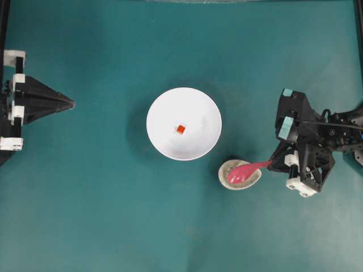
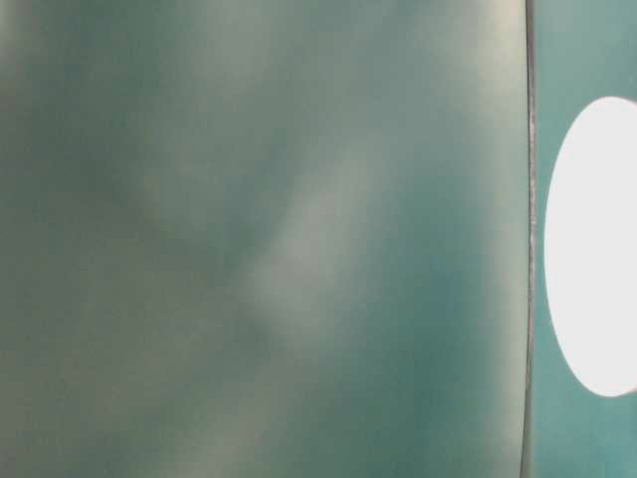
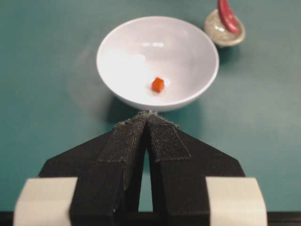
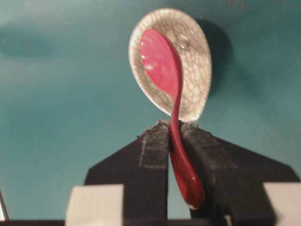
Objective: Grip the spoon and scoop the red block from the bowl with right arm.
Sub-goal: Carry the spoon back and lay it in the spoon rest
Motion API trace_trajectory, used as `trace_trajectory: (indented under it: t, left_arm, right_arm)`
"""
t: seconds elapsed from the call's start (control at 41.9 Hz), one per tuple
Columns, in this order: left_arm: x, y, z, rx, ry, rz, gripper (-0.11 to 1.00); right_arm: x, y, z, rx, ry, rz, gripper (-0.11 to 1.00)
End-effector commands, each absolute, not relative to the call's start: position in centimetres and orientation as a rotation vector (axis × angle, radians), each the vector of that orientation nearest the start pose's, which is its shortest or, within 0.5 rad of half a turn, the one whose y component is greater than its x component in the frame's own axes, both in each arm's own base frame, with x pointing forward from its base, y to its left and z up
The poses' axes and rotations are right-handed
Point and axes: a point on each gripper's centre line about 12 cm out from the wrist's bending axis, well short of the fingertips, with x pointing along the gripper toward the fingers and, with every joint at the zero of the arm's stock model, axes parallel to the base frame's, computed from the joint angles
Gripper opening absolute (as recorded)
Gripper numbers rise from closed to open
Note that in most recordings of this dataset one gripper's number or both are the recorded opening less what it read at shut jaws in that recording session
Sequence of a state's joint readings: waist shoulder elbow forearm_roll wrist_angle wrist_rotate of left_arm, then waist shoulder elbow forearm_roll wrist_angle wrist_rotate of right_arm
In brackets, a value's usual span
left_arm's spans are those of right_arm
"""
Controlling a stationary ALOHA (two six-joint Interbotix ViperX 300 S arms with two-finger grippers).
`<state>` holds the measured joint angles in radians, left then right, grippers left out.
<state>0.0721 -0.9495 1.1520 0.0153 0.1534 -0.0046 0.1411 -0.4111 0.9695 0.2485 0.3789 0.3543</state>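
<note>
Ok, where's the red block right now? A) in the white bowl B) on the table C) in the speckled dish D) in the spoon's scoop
A: the red block sits near the middle of the bowl, while the spoon, held by the right gripper, is over the speckled dish.

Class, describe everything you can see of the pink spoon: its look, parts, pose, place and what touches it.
The spoon is glossy magenta-pink, seemingly glazed ceramic or plastic, with an oval scoop and a short curved handle. The right gripper is shut on the handle. The scoop lies over the speckled cream dish; actual contact is unclear. It sits right of the white bowl.
</note>
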Motion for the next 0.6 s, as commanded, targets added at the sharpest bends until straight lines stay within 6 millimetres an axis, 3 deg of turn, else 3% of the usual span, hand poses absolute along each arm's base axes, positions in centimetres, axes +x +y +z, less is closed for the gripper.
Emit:
trace_trajectory:
  t: [0.0,0.239,0.573]
  left_arm:
    - [19.73,1.51,25.49,-0.002,0.336,0.075,0.01]
    - [19.72,1.51,25.43,-0.002,0.338,0.075,0.01]
    - [19.73,1.48,25.49,-0.002,0.336,0.074,0.01]
  right_arm:
    - [25.72,4.82,17.55,0.519,0.95,-0.057,0.14]
    - [25.44,4.84,17.19,0.512,0.984,-0.06,0.19]
    - [25.36,4.63,17.07,0.458,0.987,-0.054,0.47]
